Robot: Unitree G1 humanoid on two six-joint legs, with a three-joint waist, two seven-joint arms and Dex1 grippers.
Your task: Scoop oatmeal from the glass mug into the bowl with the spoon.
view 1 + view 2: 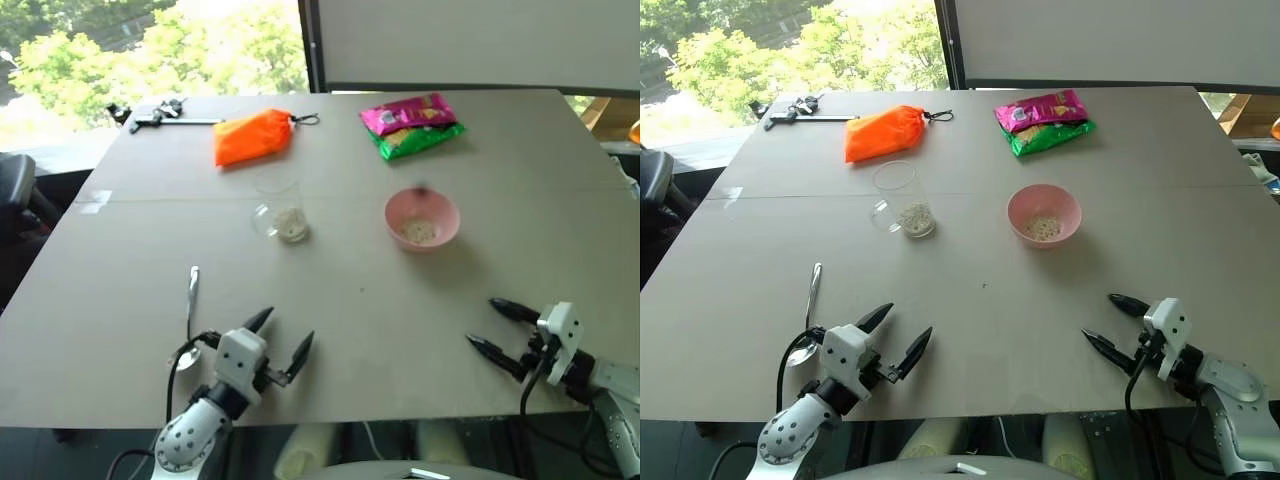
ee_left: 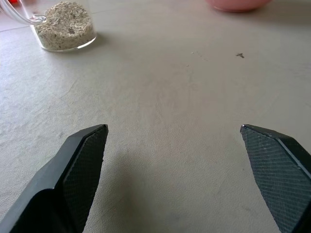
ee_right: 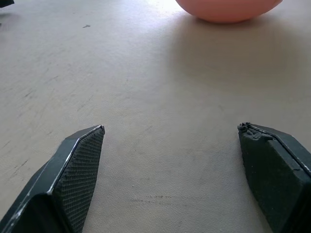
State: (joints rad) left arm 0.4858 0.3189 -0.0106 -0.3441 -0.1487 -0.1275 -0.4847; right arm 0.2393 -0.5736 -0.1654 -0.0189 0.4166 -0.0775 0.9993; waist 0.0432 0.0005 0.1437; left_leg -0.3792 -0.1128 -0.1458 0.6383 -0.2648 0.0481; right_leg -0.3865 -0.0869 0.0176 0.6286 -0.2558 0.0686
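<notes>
Left eye view: oatmeal (image 1: 291, 223) fills glass mug (image 1: 279, 206) bottom; bowl (image 1: 422, 219) holds some.

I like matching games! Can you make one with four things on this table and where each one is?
Things:
1. spoon
2. mug
3. bowl
4. orange pouch

Places:
A. mid-table, right of the mug, a little oatmeal inside
B. far side of the table, left of the snack packet
C. near edge, just beside the open left gripper
D. mid-table, left of the bowl, oatmeal at its bottom

Pairs: 1-C, 2-D, 3-A, 4-B
</notes>
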